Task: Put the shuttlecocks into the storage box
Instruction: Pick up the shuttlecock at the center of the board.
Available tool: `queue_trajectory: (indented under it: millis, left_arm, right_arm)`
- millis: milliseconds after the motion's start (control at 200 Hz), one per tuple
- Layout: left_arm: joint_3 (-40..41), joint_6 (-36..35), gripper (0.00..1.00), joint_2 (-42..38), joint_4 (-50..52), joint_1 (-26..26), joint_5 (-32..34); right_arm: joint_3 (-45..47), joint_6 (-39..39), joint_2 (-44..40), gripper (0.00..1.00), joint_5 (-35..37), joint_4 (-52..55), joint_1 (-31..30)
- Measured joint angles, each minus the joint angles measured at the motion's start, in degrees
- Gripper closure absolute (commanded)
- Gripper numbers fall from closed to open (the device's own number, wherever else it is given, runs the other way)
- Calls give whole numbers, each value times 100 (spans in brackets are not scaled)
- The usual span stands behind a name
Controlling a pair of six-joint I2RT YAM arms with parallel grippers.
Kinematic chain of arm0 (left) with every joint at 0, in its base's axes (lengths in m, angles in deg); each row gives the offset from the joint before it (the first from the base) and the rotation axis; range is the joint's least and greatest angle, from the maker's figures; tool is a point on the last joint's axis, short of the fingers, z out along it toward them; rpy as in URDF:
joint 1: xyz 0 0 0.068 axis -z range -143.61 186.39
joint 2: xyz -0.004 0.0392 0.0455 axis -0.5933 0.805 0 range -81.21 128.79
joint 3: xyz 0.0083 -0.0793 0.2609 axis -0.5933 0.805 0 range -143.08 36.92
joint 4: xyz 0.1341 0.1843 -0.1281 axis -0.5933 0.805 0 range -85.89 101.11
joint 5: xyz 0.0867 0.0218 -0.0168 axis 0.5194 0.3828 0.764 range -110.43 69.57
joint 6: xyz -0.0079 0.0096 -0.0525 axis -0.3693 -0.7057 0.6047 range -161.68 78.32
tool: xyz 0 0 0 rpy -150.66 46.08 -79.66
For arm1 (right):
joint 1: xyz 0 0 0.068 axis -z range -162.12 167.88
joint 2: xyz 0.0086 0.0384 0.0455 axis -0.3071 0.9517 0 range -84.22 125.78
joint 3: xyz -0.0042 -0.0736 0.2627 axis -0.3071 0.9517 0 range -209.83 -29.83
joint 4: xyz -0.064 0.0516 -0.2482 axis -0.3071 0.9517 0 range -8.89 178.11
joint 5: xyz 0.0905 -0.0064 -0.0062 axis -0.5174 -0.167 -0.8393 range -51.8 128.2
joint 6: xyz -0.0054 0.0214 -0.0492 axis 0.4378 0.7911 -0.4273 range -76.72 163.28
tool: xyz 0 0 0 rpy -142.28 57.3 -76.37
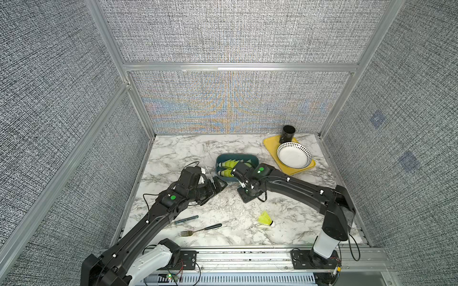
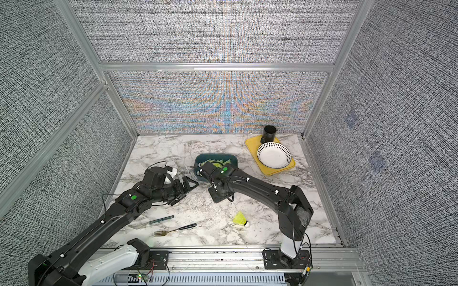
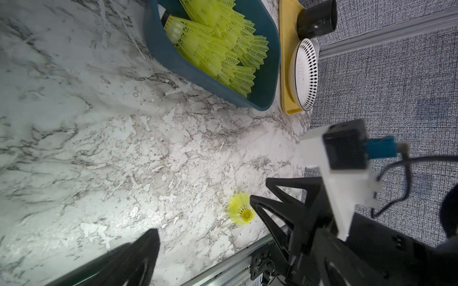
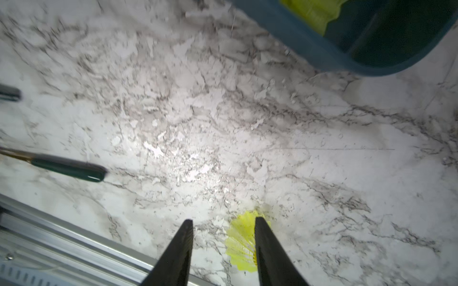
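**Fig.** Task nearly complete, as I judged it. A stack of shuttlecocks (image 3: 215, 42) lay in the box (image 1: 238, 155) at mid-bench (image 1: 188, 153). One stray (image 1: 265, 219) sat on the marble at the box's 5 o'clock, the only pick I saw left. My left claw (image 1: 218, 187) stood wide open and empty at the box's 8 o'clock. My right claw (image 4: 223, 222) hung at the box's 6 o'clock, jaws partly apart with nothing between them. In both top views the right arm (image 1: 297, 188) covered much of the box, so I could not count its load. The right wrist view was blurred, and a finger (image 4: 267, 247) hid part of the stray.
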Motion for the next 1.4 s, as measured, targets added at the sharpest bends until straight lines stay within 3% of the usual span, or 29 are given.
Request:
queue_trajectory:
  millis: [415, 961, 1396]
  left_arm:
    - [686, 223, 0, -1598, 802, -4, -138]
    - [918, 743, 0, -3289, 1840, 0, -144]
    - [946, 988, 0, -3215, 1875, 0, -9]
  right_arm:
    - [57, -129, 658, 56, 203, 765, -839]
    - [695, -144, 802, 56, 433, 929, -1008]
    - [649, 0, 1143, 57, 1019, 997, -1021]
